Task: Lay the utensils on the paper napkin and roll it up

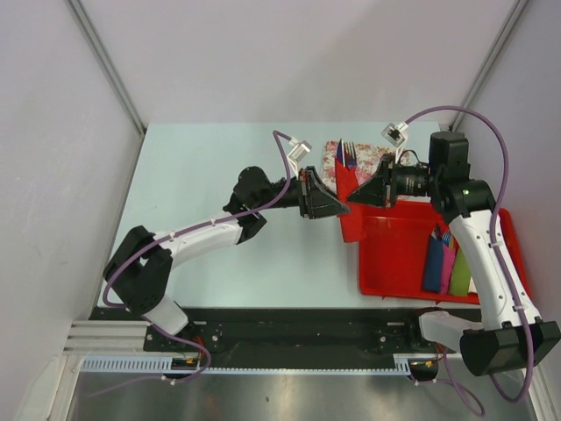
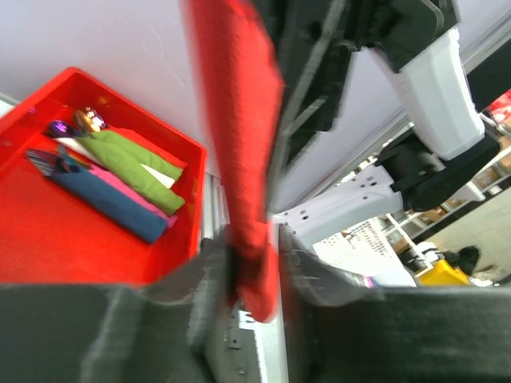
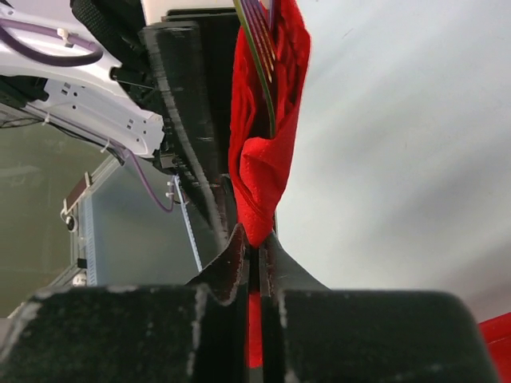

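**Top, left-wrist and right-wrist views: wrapping stage.** The bright red, thin paper napkin is held as a narrow folded strip between the two arms. It sits over the pale blue-green bench, just beside the left edge of the shallow red plastic tray. The left gripper is opening around a fold of the napkin from one side. The right gripper is pinched almost flat on it from the other. The slim, dark iridescent metal utensils lie inside the fold. Their edges show in the right-wrist view, and the fork tines protrude toward the floral-patterned mat. Whether the strip touches the bench cannot be told. Finished rolls in blue, pink and green lie in the tray.

**Handling (judged).** The paper is light, limp and easily torn. The cutlery is stiff, smooth and comparatively heavy, so it may slide out of a loose wrap if tilted. Hold is best taken near mid-length, where the paper backs onto metal, and not on a free corner. The utensils appear to be placed, but the roll looks loose and unfinished.
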### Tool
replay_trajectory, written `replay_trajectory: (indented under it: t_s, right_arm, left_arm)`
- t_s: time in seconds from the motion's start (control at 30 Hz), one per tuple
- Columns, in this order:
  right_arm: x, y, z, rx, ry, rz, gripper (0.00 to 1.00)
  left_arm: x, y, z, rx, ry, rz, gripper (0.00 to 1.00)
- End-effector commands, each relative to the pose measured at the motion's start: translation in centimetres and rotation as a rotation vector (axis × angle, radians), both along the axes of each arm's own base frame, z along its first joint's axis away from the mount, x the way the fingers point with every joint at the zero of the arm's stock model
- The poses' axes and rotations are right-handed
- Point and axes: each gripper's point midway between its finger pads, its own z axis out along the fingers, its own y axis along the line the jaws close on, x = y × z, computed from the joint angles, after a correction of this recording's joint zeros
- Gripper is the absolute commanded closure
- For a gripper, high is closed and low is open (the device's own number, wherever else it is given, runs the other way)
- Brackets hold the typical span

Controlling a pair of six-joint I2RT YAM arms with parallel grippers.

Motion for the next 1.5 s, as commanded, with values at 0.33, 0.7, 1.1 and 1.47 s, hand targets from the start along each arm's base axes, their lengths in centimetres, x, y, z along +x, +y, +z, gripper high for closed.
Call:
replay_trajectory:
  t_s: [0.33, 0.7, 1.1, 1.47]
  right_arm:
    - [0.7, -6.2, -4.5, 0.031, 0.166, -0.081, 1.0]
    - [1.0, -12.5, -12.4, -0.043, 0.347, -0.132, 1.0]
    - [0.1, -16.4, -20.7, -0.086, 0.559, -0.111, 1.0]
    - [0.3, -14.9, -22.1, -0.082, 0.658, -0.034, 1.0]
  left_arm:
    - [1.4, 2.3, 1.2, -0.005, -0.082, 0.073, 0.11]
    - [1.0, 4.5, -0.8, 0.082, -0.175, 0.108, 0.08]
    - [1.7, 5.3, -2.3, 0.121, -0.151, 0.127, 0.08]
    - [2.6, 5.6, -3.4, 0.137, -0.132, 0.146, 0.08]
